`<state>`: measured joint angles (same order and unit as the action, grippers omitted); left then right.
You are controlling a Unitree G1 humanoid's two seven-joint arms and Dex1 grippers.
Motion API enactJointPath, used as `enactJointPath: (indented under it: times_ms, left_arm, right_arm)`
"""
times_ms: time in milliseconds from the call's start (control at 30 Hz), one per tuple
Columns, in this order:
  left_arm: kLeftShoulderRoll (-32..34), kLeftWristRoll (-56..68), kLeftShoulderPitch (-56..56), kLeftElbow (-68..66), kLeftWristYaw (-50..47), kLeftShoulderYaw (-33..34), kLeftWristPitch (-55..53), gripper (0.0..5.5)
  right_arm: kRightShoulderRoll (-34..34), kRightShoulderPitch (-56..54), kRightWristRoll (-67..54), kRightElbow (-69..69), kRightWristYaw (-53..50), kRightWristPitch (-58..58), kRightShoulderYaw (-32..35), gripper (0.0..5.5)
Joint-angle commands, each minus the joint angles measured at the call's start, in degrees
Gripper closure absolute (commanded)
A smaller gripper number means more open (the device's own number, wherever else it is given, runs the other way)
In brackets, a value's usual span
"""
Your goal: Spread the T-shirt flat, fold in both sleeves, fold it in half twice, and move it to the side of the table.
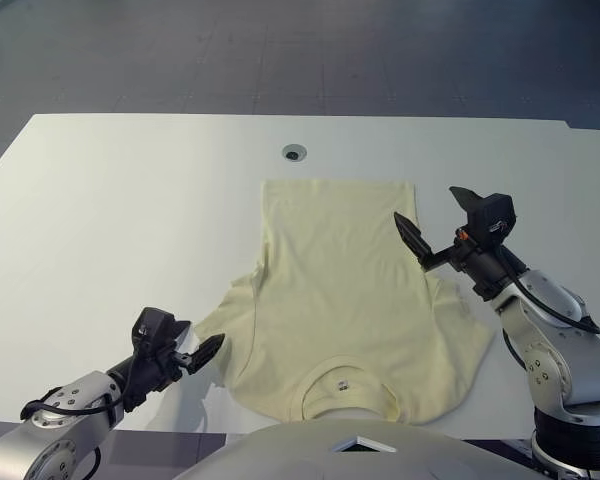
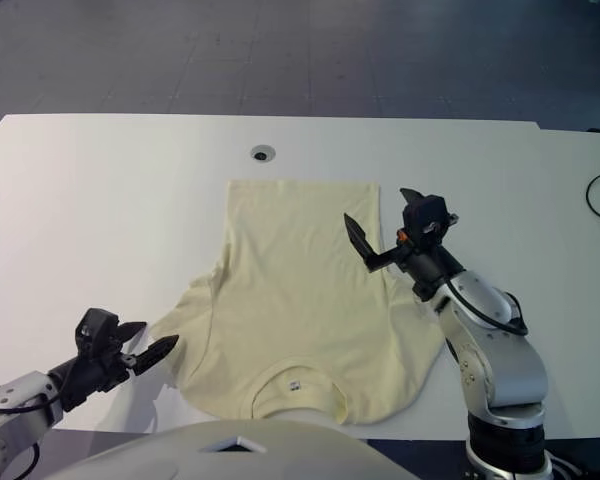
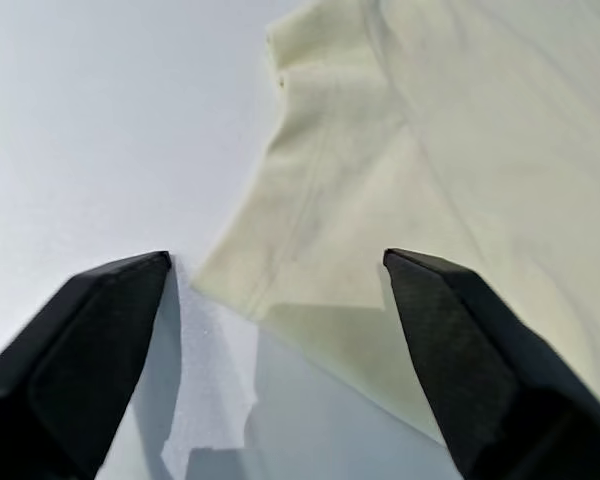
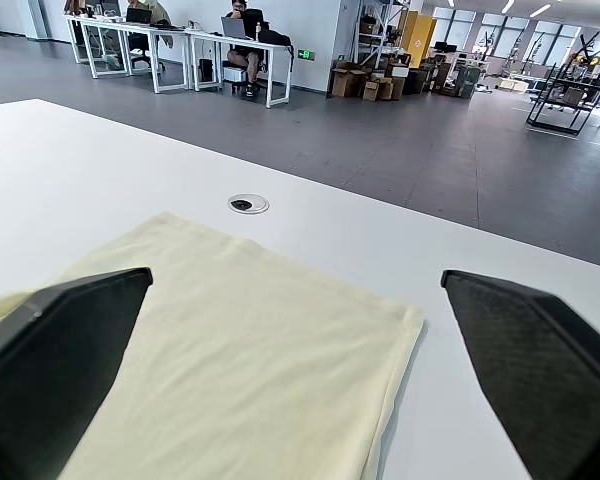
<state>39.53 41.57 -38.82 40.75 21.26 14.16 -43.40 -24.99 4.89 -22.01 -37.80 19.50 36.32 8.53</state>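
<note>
Left hand (image 1: 202, 345), released and gripping nothing, sits at the left sleeve of the one T-shirt (image 1: 335, 290). Right hand (image 1: 427, 205), also released, hovers above the T-shirt's right edge. The T-shirt lies spread on the desk (image 1: 110, 220), with one round grommet (image 1: 294, 152) beyond its hem.

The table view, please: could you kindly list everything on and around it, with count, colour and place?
Table: one, white, spanning the scene.
T-shirt: one, pale yellow, spread flat mid-table, collar at the robot's edge, both sleeves out.
Cable hole: one, round, grey, in the table just beyond the shirt's hem.
Cable: one, black, looped at the table's right edge.
Floor: grey, beyond the table.
Left gripper: black, open, low beside the left sleeve.
Right gripper: black, open, raised over the shirt's right side.
</note>
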Motion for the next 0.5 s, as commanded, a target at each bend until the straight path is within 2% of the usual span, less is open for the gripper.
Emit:
enactJointPath:
  times_ms: [33, 500]
  left_arm:
    - [0.8, -3.0, 0.2, -0.5, 1.9, -1.3, 0.2, 2.22]
    - [-0.5, -7.4, 1.4, -0.1, 3.8, -2.6, 0.5, 4.58]
  right_arm:
    - [-0.6, 0.2, 0.3, -0.2, 0.0, 0.2, 0.2, 0.1]
    - [-0.6, 0.0, 0.4, -0.2, -0.1, 0.0, 0.1, 0.1]
